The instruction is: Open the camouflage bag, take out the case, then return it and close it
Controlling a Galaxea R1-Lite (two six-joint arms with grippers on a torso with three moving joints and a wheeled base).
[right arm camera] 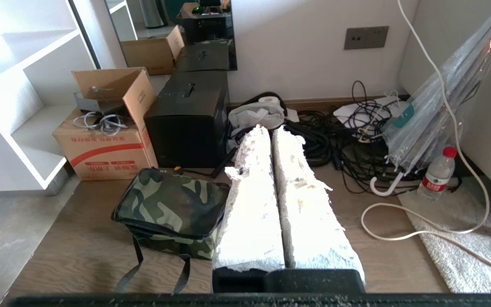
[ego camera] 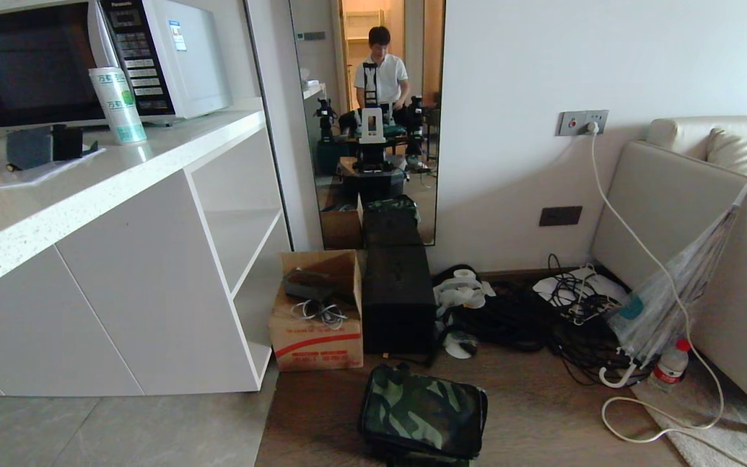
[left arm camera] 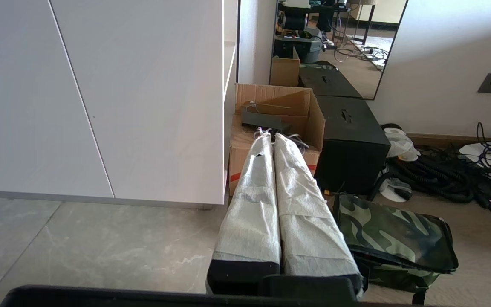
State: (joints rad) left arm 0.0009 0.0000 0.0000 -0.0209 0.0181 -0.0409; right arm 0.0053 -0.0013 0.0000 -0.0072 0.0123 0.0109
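The camouflage bag (ego camera: 422, 412) lies closed on the wooden floor in the lower middle of the head view, its black straps trailing toward me (right arm camera: 134, 264). It also shows in the left wrist view (left arm camera: 392, 236) and the right wrist view (right arm camera: 171, 209). The case is hidden. My left gripper (left arm camera: 270, 136) hangs above the floor to the bag's left, its white-wrapped fingers pressed together and holding nothing. My right gripper (right arm camera: 267, 130) hangs to the bag's right, also shut and holding nothing. Neither arm shows in the head view.
Behind the bag stand a brown cardboard box (ego camera: 318, 318) and a taller plain black box (ego camera: 398, 298). Tangled cables (ego camera: 568, 318), a folded umbrella (ego camera: 672, 285) and a water bottle (ego camera: 670, 364) crowd the right. A white cabinet (ego camera: 120, 259) stands left, a sofa (ego camera: 691, 246) right. A mirror reflects a person.
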